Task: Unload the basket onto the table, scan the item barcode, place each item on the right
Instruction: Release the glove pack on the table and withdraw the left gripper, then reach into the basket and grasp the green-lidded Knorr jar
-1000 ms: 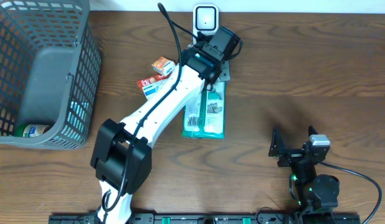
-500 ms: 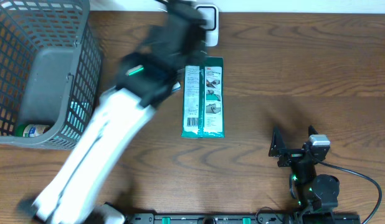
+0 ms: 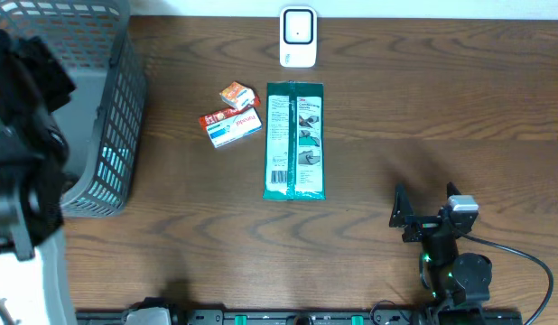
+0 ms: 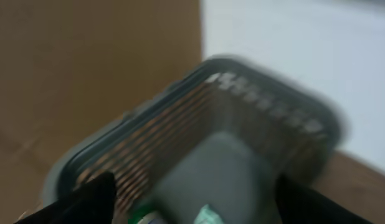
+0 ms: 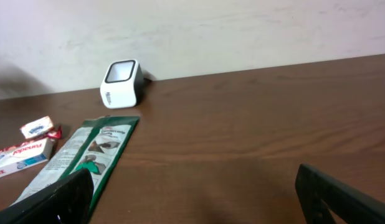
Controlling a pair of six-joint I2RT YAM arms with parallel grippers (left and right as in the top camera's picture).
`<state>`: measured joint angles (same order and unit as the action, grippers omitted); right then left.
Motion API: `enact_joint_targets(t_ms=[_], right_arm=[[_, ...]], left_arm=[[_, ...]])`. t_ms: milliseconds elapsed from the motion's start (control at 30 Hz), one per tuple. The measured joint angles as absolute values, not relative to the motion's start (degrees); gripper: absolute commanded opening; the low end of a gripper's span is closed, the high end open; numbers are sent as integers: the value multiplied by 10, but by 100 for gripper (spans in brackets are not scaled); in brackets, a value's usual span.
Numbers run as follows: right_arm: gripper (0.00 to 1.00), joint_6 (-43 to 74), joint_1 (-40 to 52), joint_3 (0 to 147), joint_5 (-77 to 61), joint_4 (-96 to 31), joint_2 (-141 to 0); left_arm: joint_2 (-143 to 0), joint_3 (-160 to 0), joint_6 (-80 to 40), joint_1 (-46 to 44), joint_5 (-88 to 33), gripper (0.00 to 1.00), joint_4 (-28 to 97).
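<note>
**Suddenly off the packet: left arm swung away to the basket**

A second ago the left arm reached up to the scanner (image 3: 297, 37), wrist right against it and covering the top of the green packet (image 3: 295, 140). Half a second ago it was pulling off in a blur. Now the left arm (image 3: 17, 171) is well apart from the scanner, out over the grey basket (image 3: 116, 108) at the frame edge.

The left gripper (image 4: 199, 205) has released. In the blurred wrist view its fingers (image 4: 86, 199) are spread wide with only the basket between them. Something pale lies in the basket, too smeared to name.

The packet lies flat on the table just in front of the scanner, lengthwise toward it, near but not touching, and nothing holds it. Beside the packet, on the basket side of the scanner, sit a small orange box (image 3: 236, 95) and a red-and-white box (image 3: 231, 125), both unmoved.

The right gripper (image 5: 199, 198) is parked well away from the scanner, fingers wide and empty, same as before.

My read is that the pass on the packet is over, or was dropped. Whether it registered can't be told. The arm looks headed for the next item.
</note>
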<state>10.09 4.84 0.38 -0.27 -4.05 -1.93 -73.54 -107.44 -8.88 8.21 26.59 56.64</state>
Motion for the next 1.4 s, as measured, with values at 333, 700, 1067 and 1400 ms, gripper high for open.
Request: enact_joint_targets(t_ms=[333, 700, 1067, 1400], right_arm=[[99, 101, 48, 4, -3, -41, -19], [99, 101, 48, 4, -3, -41, -19], [99, 101, 48, 4, -3, -41, -19], [99, 101, 48, 4, -3, -41, -19]], left_arm=[[-882, -1074, -92, 202, 224, 81, 676], [-1077, -1072, -238, 220, 253, 83, 736], [-1106, -1072, -451, 245, 261, 90, 739], [-1107, -1019, -498, 291, 237, 90, 722]])
